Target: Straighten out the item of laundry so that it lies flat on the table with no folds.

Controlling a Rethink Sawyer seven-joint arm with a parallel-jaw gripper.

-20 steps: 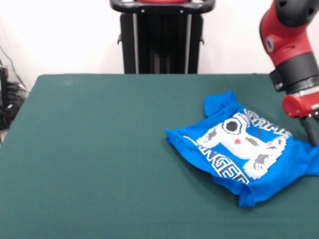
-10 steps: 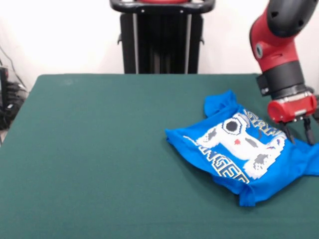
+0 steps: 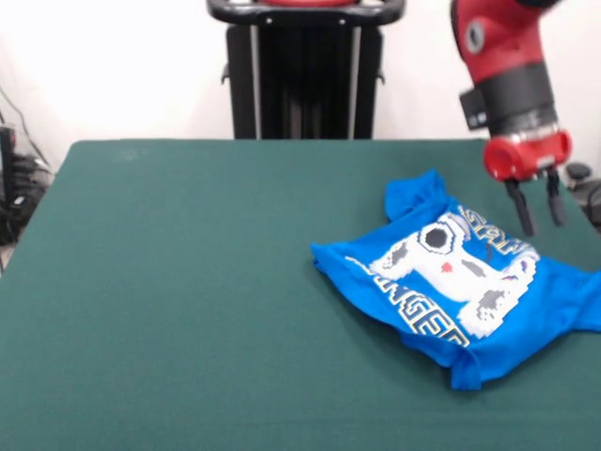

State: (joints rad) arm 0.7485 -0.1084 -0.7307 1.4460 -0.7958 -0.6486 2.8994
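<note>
The bright blue T-shirt [image 3: 465,282] lies crumpled on the right side of the dark green table [image 3: 188,282], with its white controller print and yellow-outlined lettering facing up and its edges folded under. My gripper [image 3: 542,224] hangs from the red arm above the shirt's far right part. Its two black fingers are apart and hold nothing. It is clear of the cloth.
The robot's black pedestal [image 3: 305,70] stands behind the table's far edge. The shirt's right sleeve reaches the picture's right edge. Cables lie off the table at the left [image 3: 19,188].
The gripper has moved left and toward the far edge. The shirt has not moved.
</note>
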